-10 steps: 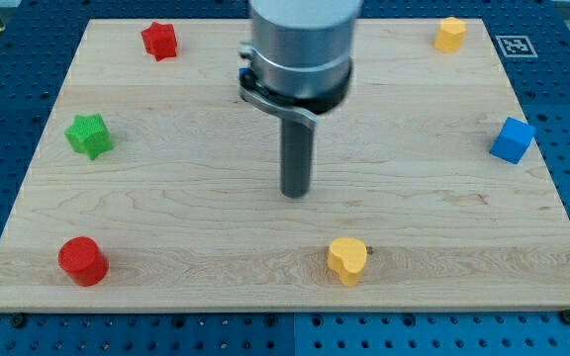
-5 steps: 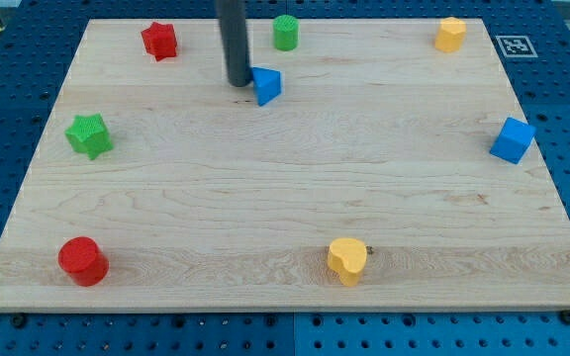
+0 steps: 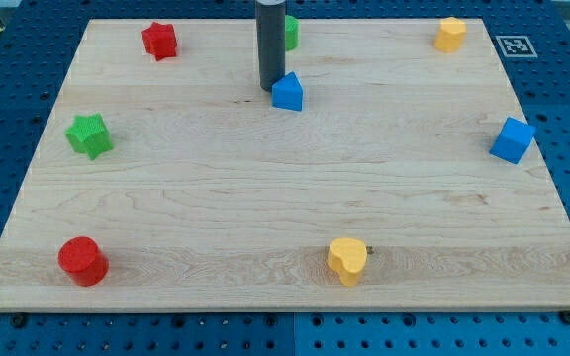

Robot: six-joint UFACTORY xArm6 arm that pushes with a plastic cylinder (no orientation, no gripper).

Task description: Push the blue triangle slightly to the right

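Blue pegboard is showing all round a pale wooden board (image 3: 265,198), which is carrying the blocks. At the view's left, a red cylinder (image 3: 83,260) is sitting near the bottom corner, a green star (image 3: 89,134) is lying by the left edge, and a red star (image 3: 159,40) is resting near the top.

Toward the top middle, my tip (image 3: 271,88) is standing on the board as a plain dark rod, holding nothing and having no jaws to open. It is pressing against, or sitting just beside, the left face of the blue triangle (image 3: 288,92); whether they are truly touching I cannot tell. A green block (image 3: 291,32) is peeking out behind the rod, its shape hidden.

Further right, a yellow heart (image 3: 347,260) is lying near the bottom edge, a yellow block (image 3: 450,34) is sitting near the top right corner, and a blue cube (image 3: 513,139) is resting by the right edge.
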